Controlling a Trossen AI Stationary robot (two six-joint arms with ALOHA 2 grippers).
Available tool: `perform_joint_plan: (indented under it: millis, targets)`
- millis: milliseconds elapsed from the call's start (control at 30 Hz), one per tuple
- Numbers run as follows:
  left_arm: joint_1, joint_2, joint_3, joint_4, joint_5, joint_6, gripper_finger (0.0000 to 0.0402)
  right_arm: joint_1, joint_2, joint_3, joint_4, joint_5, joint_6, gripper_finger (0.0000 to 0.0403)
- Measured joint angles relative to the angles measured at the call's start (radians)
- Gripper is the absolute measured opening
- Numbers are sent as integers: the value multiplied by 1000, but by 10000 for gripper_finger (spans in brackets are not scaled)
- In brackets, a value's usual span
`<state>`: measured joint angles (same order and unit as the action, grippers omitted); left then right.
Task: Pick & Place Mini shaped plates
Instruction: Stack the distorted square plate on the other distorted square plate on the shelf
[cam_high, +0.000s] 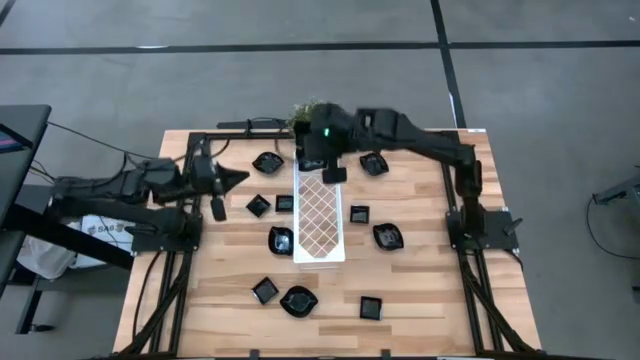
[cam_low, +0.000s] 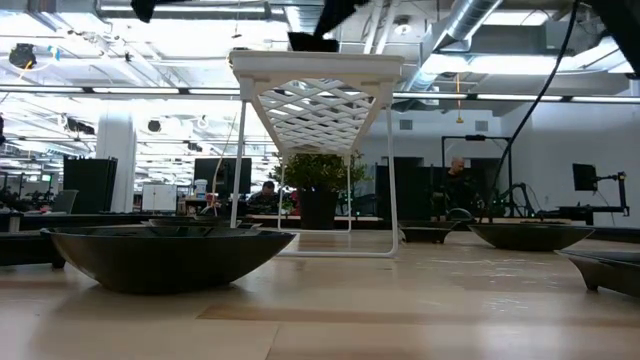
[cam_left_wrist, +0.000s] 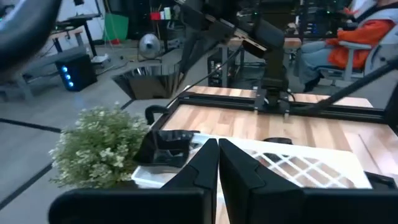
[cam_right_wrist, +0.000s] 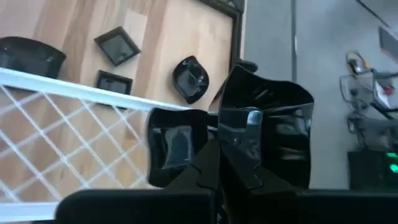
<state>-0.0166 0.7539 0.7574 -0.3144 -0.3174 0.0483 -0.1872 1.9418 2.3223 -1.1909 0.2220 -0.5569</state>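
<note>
Several glossy black mini shaped plates lie about the wooden table, such as a leaf-like one (cam_high: 267, 162) and a square one (cam_high: 371, 307). The long white lattice tray (cam_high: 320, 215) stands on thin legs in the middle. A square plate (cam_right_wrist: 177, 146) lies at the tray's far end. My right gripper (cam_right_wrist: 221, 168) hangs over that end, shut on a wavy-edged plate (cam_right_wrist: 267, 124). My left gripper (cam_high: 238, 178) hovers left of the tray, shut and empty, its fingers (cam_left_wrist: 217, 155) pointing toward the tray. My right gripper holds the wavy-edged plate by its rim (cam_right_wrist: 239, 155), pinched between the two fingers. The fingers slant down from the table's right side. The plate is lifted clear above the tray's far end and is held roughly level, its hollow face toward the wrist camera.
A small potted plant (cam_left_wrist: 102, 146) stands at the table's far edge, beside the tray's end. Black frame rails (cam_high: 455, 200) run along the table's sides. In the low view a wide black dish (cam_low: 165, 255) fills the foreground. People sit in the room beyond.
</note>
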Motion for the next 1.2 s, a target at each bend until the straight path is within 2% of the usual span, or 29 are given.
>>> perform_joint_plan:
  millis: [167,300,467,600,733,1200]
  targets:
    - [221,46,0,-3,233,0,14,-116,25,-5,-12,-167,-33,0]
    - [317,99,0,-5,343,0,14,-145,50,-15,-7,-193,-85,0]
    - [336,155,-1,-9,348,-6,14,-130,76,-88,8,-196,-90,0]
    - [325,166,-2,-8,342,-35,14,-107,76,-142,37,-147,-83,0]
    - [327,165,-2,-7,292,-38,14,-86,75,-143,38,-130,-81,0]
    - [323,165,-2,-10,288,-38,14,-48,75,-143,27,-120,-39,8]
